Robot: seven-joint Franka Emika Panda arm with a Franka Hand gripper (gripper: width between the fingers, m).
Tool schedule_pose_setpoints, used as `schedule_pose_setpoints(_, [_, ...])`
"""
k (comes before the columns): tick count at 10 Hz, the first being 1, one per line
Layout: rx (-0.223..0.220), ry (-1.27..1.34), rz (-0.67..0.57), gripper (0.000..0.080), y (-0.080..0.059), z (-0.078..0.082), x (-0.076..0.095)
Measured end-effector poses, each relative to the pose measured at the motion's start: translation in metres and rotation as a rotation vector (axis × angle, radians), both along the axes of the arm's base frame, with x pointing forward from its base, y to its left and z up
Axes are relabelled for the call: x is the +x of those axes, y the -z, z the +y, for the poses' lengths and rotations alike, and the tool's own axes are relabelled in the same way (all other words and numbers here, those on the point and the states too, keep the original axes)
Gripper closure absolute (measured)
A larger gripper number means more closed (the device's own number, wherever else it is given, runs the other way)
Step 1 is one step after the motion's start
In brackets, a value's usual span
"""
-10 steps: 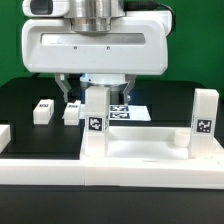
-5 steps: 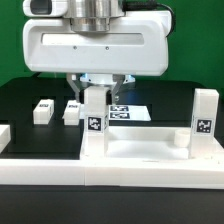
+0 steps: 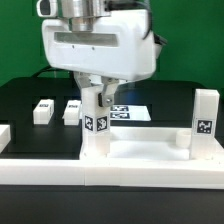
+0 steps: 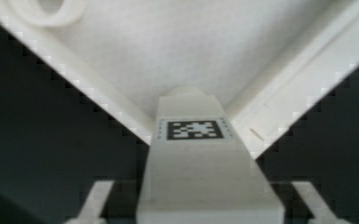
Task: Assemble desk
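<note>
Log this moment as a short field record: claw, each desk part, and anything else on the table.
claw: shut on the upper end of the held leg
held leg: upright on the desk top, at the exterior view's left
second leg: upright on the desk top, at the exterior view's right
loose legs: two, lying on the black table behind
marker board: flat behind the claw

The leg [image 3: 97,142] and top [image 3: 150,151] are white, the leg's tag [image 3: 97,124] black-and-white. The table [image 3: 25,95] is black, the backdrop [image 3: 15,40] green.
</note>
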State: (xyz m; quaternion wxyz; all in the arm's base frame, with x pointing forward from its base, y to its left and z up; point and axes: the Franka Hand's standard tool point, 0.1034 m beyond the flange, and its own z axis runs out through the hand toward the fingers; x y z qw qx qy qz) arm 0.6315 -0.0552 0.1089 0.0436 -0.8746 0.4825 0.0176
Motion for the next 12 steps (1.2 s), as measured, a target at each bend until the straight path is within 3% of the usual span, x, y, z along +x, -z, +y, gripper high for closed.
schedule_pose_setpoints(3, [0.055,0.326,0.01,0.0512,0.0009,0.0003,-0.0001])
schedule_pose_setpoints(7, [0.064,0.537,0.032,0.0511,0.0006,-0.0006,0.0004])
schedule_pose_setpoints(9, [0.109,0.863,0.032,0.0511,0.0008,0.0023,0.0028])
schedule_pose_setpoints(12, [0.098,1.022,0.04,0.0498,0.0001,0.0033,0.0029])
